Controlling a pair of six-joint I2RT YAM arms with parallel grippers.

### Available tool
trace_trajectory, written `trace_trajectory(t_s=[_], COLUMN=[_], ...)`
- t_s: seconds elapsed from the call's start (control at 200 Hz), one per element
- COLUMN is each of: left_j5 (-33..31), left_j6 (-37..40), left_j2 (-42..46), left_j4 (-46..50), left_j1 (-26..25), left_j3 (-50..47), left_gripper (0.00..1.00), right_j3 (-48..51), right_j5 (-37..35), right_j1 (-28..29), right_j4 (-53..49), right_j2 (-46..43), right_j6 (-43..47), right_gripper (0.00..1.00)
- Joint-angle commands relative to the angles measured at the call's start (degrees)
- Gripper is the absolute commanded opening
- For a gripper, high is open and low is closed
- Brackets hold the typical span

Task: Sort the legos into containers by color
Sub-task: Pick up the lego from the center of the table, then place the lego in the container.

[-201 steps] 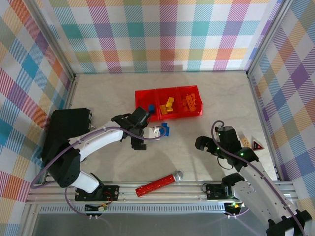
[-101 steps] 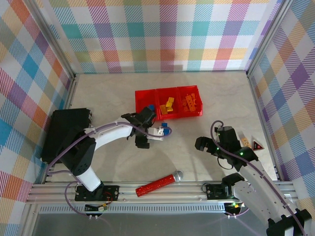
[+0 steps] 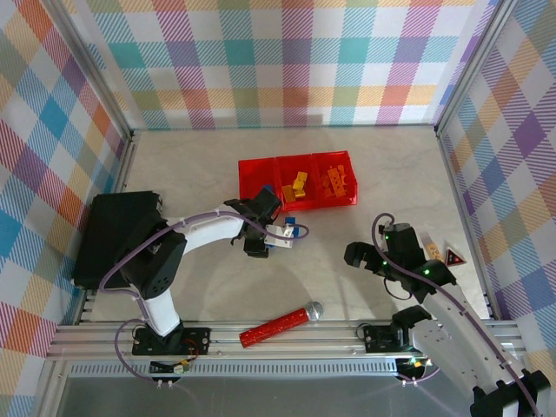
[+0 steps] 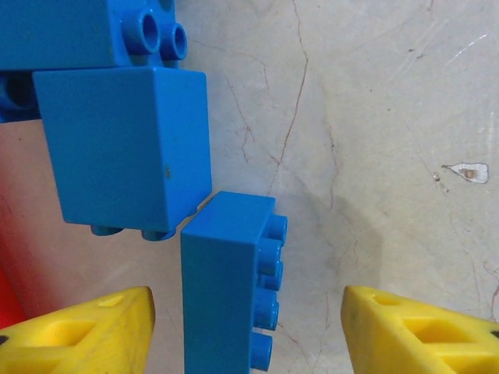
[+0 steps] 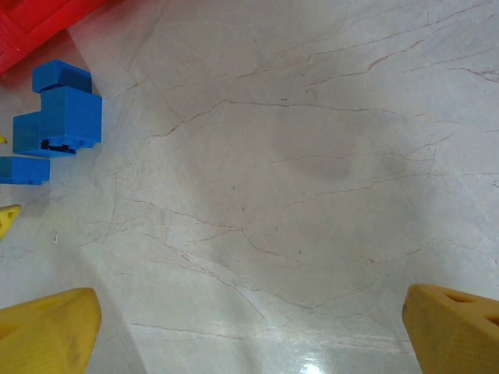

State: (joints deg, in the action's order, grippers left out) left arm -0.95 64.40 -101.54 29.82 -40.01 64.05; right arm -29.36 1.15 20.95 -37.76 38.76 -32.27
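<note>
Blue lego (image 4: 222, 288), untouched, between wide-open jaws of left end effector (image 4: 248, 313)

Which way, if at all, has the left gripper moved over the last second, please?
Yes, slightly: the left gripper has shifted right, relative to the red bins.

The left arm (image 3: 204, 232) reaches toward two o'clock, left gripper (image 3: 289, 231) spread wide; the right gripper (image 3: 354, 254) gapes too, facing ten o'clock.
</note>
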Motion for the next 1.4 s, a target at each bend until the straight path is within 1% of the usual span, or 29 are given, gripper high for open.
trace_trajectory(t_s=[0.0,0.035,0.065,0.15,0.295,0.365,0.45,0.535,0.605,0.675,0.725,0.835,0.925,1.045,1.175,1.26,1.33,1.395], left_j5=[1.0,1.1,1.4,1.9,1.1,0.2,0.1,1.2,3.5,3.2,1.9,1.2,0.9,-2.4,-4.8,-6.4,-6.4,-5.9], left_j6=[0.8,0.7,0.4,0.0,-1.3,-3.4,-7.9,-16.2,-22.9,-27.1,-29.0,-33.8,-39.3,-44.7,-48.3,-50.4,-51.8,-51.9], left_j2=[-0.7,-0.9,-1.1,-1.0,0.4,2.4,6.4,11.6,14.8,16.6,16.6,13.4,7.9,1.3,-3.5,-5.5,-6.5,-6.8], left_j4=[0.5,1.0,1.4,1.3,-0.4,-2.8,-6.1,-11.3,-12.1,-12.6,-12.0,-7.0,-1.4,2.2,2.7,2.4,2.3,1.2], left_j1=[0.5,0.5,0.5,0.5,0.5,0.5,0.5,1.8,4.0,5.6,6.5,8.9,10.9,12.2,12.6,13.5,14.3,14.6], left_j3=[1.1,1.2,1.5,1.2,-0.4,-2.1,-4.7,-6.8,-6.4,-5.3,-3.5,4.3,12.9,20.8,24.4,25.2,25.5,25.0], left_gripper=[0.49,0.38,0.33,0.29,0.13,0.10,0.09,0.10,0.10,0.12,0.14,0.18,0.19,0.20,0.22,0.24,0.26,0.31], right_j3=[-1.0,-0.9,-0.8,-0.9,-0.9,-0.7,-0.6,-1.0,-1.1,-1.2,-1.3,-1.3,-1.3,-1.8,-2.3,-2.2,-2.1,-2.1], right_j5=[0.6,0.6,0.5,0.3,0.1,0.0,-0.2,-1.1,-1.1,-1.1,-1.1,-0.8,-0.6,-0.5,-0.5,-0.4,-0.2,-0.2], right_j1=[-0.2,-0.2,-0.2,-0.2,-0.2,-0.3,-0.2,-0.2,-0.2,-0.2,-0.2,-0.2,-0.2,-0.2,-0.2,-0.2,-0.2,-0.2], right_j4=[-1.0,-0.9,-0.9,-0.8,-1.0,-0.8,-0.7,-1.2,-0.8,-0.8,-0.9,-1.1,-1.3,-1.7,-2.2,-2.3,-2.4,-2.4], right_j2=[-0.6,-0.6,-0.6,-0.7,-0.8,-1.1,-1.4,-1.5,-1.5,-1.1,-0.9,-0.7,-0.9,-1.1,-1.3,-1.6,-1.7,-1.7], right_j6=[0.5,0.5,0.5,0.5,0.3,0.3,0.3,0.3,0.6,0.6,0.6,0.2,-0.1,0.0,0.2,0.1,0.1,0.1], right_gripper=[0.99,0.99,0.99,0.99,0.99,0.99,0.99,0.99,0.99,0.99,0.99,0.99,0.99,0.99,0.99,0.99,0.99,0.99])
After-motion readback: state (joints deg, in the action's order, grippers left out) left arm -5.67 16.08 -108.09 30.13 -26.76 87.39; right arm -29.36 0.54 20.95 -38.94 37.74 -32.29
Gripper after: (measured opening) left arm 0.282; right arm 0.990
